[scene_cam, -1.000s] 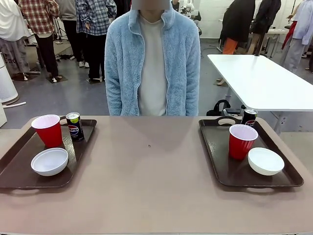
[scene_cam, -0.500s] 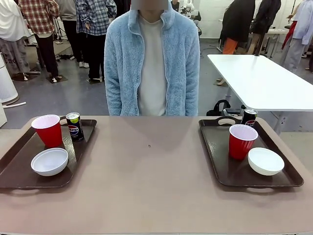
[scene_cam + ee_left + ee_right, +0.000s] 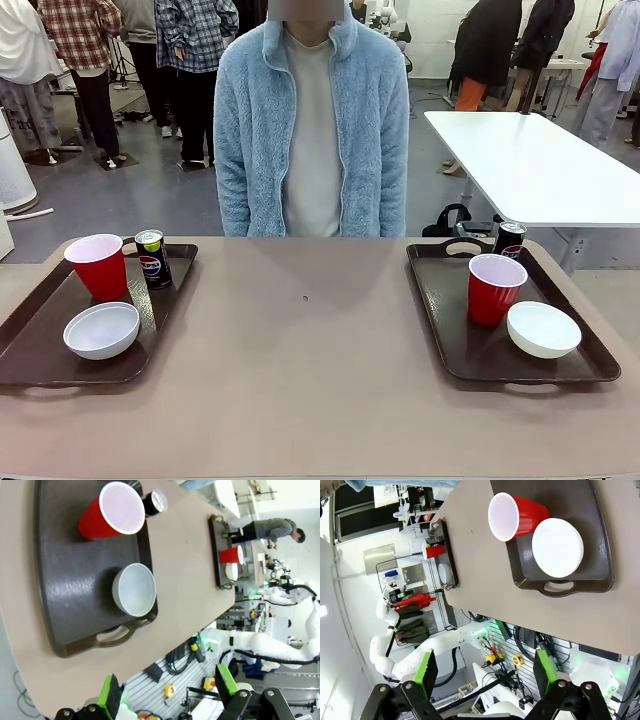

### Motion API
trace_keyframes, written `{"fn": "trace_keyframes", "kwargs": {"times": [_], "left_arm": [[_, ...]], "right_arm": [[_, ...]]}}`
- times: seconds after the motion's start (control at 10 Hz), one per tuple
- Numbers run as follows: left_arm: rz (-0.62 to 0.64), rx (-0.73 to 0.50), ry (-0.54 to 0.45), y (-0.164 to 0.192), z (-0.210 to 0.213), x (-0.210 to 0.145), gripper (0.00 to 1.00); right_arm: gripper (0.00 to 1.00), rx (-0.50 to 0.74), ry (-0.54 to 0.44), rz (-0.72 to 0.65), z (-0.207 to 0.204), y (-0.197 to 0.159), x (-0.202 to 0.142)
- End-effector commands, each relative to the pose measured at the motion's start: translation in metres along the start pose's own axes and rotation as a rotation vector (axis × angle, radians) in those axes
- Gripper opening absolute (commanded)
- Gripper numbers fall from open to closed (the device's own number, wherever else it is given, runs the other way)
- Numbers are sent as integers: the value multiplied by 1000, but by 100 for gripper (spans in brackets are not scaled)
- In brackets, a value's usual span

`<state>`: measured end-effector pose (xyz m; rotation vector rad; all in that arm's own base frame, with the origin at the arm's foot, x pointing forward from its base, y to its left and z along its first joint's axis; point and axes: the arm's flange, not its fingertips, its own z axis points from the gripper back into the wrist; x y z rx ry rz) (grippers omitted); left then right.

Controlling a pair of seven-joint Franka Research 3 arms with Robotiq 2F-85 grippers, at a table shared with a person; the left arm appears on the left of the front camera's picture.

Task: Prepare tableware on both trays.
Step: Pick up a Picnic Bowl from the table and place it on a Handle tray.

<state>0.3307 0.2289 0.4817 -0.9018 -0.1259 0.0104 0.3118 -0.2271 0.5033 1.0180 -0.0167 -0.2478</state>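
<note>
1. In the front view I see the beige bench [image 3: 310, 370] with two alike dark brown trays with raised rims and cut-out handles: the left tray [image 3: 40, 365] at the lower left of the frame, the right tray [image 3: 445, 320] at the lower right.
2. On the left tray stands a red cup with a white inside [image 3: 98, 265] at the far end, a slim dark can with a blue-red logo [image 3: 153, 259] just beside it toward the middle of the frame, and a round white bowl [image 3: 101, 330] nearer to me.
3. On the right tray a second red cup [image 3: 495, 288] stands upright, a second white bowl [image 3: 543, 329] just beside it at the lower right, and a second can [image 3: 509, 238] behind the cup at the far end.
4. The second can is mostly hidden by the cup; I see its top and a bit of the logo.
5. The near left corner of the left tray is cut off by the frame edge.
6. My left hand [image 3: 167, 692] hangs open above the bench edge, its green-padded fingers wide apart and holding nothing.
7. My right hand [image 3: 485, 672] is likewise open and empty, off the near end of the right tray.
8. A person in a light blue fleece jacket [image 3: 312, 120] stands at the far side of the bench; I cannot see the person's hands.
</note>
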Motion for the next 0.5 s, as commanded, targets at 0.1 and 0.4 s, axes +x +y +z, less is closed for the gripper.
{"fn": "trace_keyframes", "kwargs": {"times": [0.1,0.4], "left_arm": [[15,1,-12,-2,1,0,100],[15,1,-12,-2,1,0,100]], "right_arm": [[100,24,0,0,-2,0,-1],[100,24,0,0,-2,0,-1]]}}
